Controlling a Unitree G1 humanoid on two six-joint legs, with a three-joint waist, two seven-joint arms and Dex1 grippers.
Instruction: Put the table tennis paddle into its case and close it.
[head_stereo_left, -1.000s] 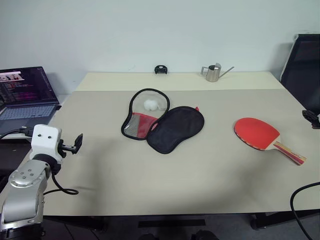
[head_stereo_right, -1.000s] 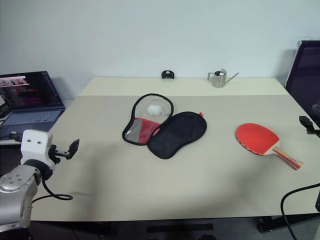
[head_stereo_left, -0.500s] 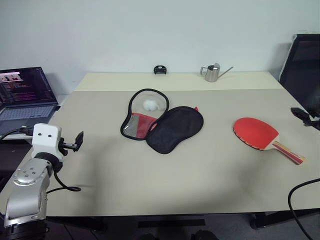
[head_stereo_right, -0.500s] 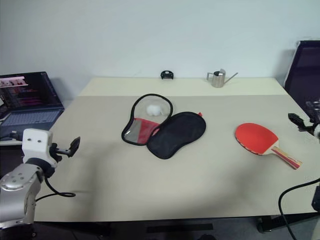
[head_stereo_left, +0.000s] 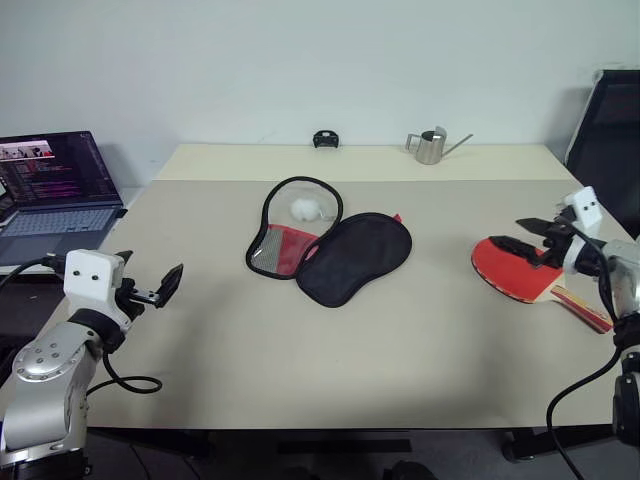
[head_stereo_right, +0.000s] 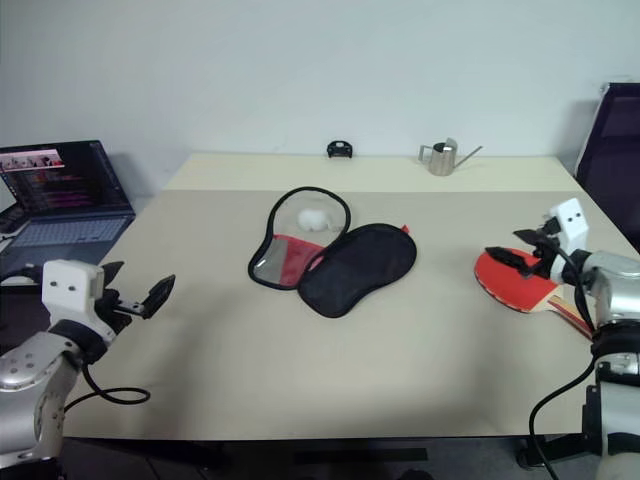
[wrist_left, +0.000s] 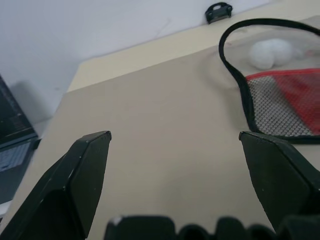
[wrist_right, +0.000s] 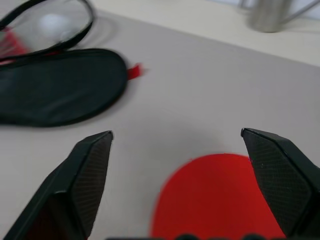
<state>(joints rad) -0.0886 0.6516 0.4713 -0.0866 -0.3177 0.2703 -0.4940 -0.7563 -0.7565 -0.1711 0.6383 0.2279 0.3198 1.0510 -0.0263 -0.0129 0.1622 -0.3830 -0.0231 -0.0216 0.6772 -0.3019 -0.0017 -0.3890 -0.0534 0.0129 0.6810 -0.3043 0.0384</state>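
**Paddle and case: approach stage, nothing yet grasped**

While the paddle lay untouched, the step in hand was judged to be the reach for the case; insertion and closing of the case were not yet begun.

Item 1. Table tennis paddle (head_stereo_left: 515, 268): rigid bat, round red rubber face up, smooth and matt, pale wood edge, striped wooden handle pointing toward the right front corner of the worktop (head_stereo_left: 300, 360). It lay flat near the right edge.

Item 2. Case (head_stereo_left: 330, 245): soft fabric pouch of paddle outline, lying open near the middle of the worktop. One black half was spread flat; the other half showed a black rim, a mesh panel and red lining. White table tennis balls (head_stereo_left: 304, 208) sat inside the rim loop.

Item 3. Right tool (head_stereo_left: 532, 235): two black fingers set wide apart, holding nothing, poised over the paddle's face.

Item 4. Left tool (head_stereo_left: 168, 284): fingers likewise apart, empty, near the left edge, well apart from the case.

Item 5. Worktop: plain beige, matt. At its far edge stood a small metal watering can (head_stereo_left: 430, 146) and a small black object (head_stereo_left: 324, 139).

Next move, as judged: the right tool would need to go on leftward past the paddle, toward the case.
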